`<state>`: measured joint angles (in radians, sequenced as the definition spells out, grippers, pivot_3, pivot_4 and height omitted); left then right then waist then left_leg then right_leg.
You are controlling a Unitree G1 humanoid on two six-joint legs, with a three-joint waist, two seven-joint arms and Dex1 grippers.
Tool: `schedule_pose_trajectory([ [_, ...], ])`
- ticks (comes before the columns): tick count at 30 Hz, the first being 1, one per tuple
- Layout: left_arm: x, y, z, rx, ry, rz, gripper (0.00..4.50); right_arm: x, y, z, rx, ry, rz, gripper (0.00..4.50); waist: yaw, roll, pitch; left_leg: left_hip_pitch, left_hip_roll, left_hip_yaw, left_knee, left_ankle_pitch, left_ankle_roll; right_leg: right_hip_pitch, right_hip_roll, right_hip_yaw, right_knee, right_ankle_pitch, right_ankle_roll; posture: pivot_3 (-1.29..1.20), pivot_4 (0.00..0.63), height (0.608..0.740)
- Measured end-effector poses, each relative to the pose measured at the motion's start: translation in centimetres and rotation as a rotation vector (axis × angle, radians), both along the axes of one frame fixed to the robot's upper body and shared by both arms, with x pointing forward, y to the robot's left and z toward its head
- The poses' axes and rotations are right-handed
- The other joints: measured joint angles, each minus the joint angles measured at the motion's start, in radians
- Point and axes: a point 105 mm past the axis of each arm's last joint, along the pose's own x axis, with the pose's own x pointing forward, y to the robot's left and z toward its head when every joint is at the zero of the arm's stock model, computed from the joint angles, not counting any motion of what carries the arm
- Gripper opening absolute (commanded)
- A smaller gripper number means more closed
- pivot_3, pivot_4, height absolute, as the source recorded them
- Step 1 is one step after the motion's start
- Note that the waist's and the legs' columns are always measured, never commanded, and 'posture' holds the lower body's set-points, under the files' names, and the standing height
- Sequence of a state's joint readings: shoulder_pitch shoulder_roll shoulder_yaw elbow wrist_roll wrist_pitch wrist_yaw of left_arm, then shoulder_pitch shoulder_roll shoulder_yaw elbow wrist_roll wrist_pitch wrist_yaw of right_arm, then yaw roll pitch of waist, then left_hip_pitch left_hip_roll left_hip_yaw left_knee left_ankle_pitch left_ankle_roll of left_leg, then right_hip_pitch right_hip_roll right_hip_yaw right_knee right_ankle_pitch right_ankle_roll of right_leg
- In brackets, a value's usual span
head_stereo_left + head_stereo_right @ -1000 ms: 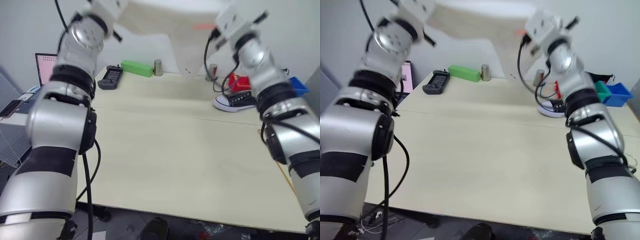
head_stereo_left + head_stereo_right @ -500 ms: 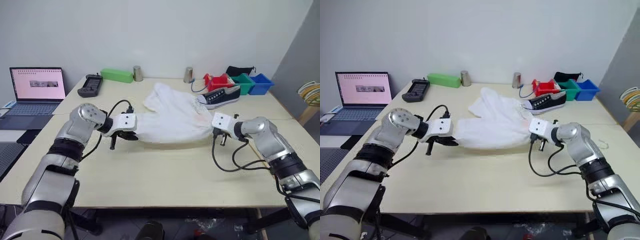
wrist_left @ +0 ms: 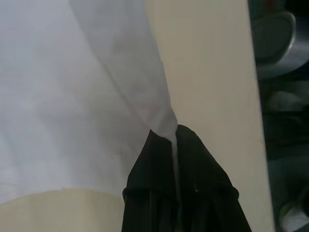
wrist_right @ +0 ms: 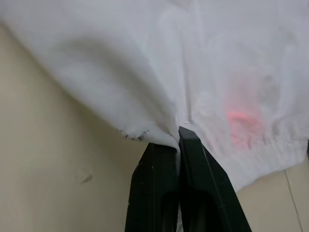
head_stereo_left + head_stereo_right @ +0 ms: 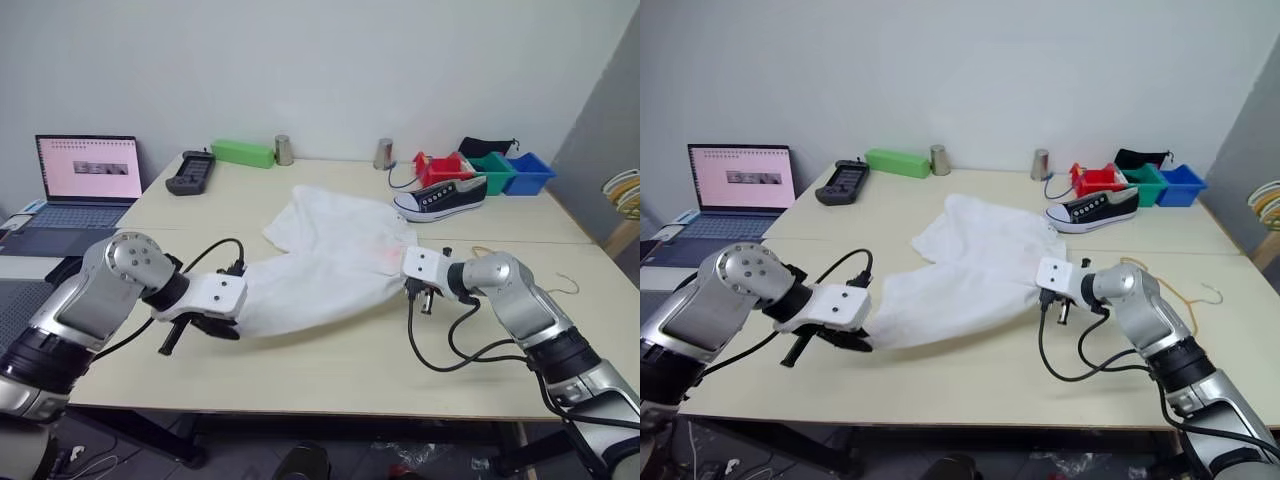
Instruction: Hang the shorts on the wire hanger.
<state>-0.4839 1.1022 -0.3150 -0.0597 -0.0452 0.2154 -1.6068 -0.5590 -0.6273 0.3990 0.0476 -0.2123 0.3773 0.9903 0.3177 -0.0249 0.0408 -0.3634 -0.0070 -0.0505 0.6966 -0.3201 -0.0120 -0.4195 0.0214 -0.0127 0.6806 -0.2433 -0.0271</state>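
The white shorts [image 5: 325, 262] lie spread across the middle of the table, stretched between both grippers. My left gripper [image 5: 230, 330] is shut on a fold of the shorts' edge near the table's front left; the cloth is pinched between its black fingers [image 3: 159, 159]. My right gripper [image 5: 404, 287] is shut on the waistband edge, and an orange-red patch [image 4: 239, 117] glows through the fabric just beside it. The thin yellowish wire hanger [image 5: 1210, 290] lies flat on the table beyond my right forearm, apart from the shorts.
A laptop [image 5: 88, 167] stands at the far left. Along the back are a black handset [image 5: 190, 170], a green box [image 5: 243, 152], two metal cups, a black sneaker [image 5: 440, 196] and red, green and blue bins [image 5: 495, 168]. A bunch of hangers [image 5: 620, 186] sits at the right.
Both arms came down from high up and laid the shorts on the table. Since half a second ago the left gripper has drawn its edge toward the front left, stretching the cloth.
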Motion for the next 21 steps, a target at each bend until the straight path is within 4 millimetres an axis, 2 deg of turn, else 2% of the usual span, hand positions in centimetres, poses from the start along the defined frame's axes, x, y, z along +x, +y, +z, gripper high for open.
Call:
schedule_pose_trajectory([
  [4, -1.9, -0.9, -0.8, -0.029, 0.067, -0.024, 0.05, -2.8, -0.9, -1.3, -0.075, 0.100, 0.087, 0.00, 0.026, 0.001, 0.001, 0.000, 0.000, 0.001, 0.001, 0.000, 0.000, 0.000, -0.001, 0.000, 0.000, -0.003, 0.004, 0.47, 0.000, 0.740],
  [11, -3.5, -1.9, -1.5, -0.069, 0.123, -0.051, 0.05, -4.6, -2.0, -1.6, -0.110, 0.182, 0.143, 0.00, 0.044, 0.002, 0.001, 0.000, -0.001, 0.004, 0.001, 0.000, 0.000, 0.000, 0.000, 0.000, -0.001, -0.005, 0.008, 0.45, 0.000, 0.740],
  [16, -3.1, -2.9, -1.3, -0.119, 0.114, -0.076, 1.20, -5.8, -2.2, -1.6, -0.113, 0.233, 0.179, 1.24, 0.057, 0.002, 0.001, 0.000, -0.001, 0.006, 0.001, 0.000, 0.000, 0.000, 0.000, -0.001, -0.001, -0.005, 0.008, 0.43, 0.000, 0.740],
  [18, -2.7, -2.5, -1.5, -0.107, 0.105, -0.065, 1.71, -6.5, -2.5, -1.8, -0.122, 0.262, 0.193, 1.80, 0.063, 0.002, 0.001, 0.000, -0.001, 0.006, 0.001, -0.001, 0.000, 0.000, 0.001, -0.001, -0.001, -0.005, 0.008, 0.43, 0.000, 0.740],
  [21, -2.0, -1.8, -1.5, -0.092, 0.094, -0.043, 2.24, -7.7, -2.5, -1.8, -0.120, 0.308, 0.217, 2.38, 0.069, 0.003, 0.001, 0.000, -0.001, 0.007, 0.001, -0.001, 0.001, 0.000, 0.001, -0.002, -0.002, -0.005, 0.008, 0.42, 0.000, 0.740],
])
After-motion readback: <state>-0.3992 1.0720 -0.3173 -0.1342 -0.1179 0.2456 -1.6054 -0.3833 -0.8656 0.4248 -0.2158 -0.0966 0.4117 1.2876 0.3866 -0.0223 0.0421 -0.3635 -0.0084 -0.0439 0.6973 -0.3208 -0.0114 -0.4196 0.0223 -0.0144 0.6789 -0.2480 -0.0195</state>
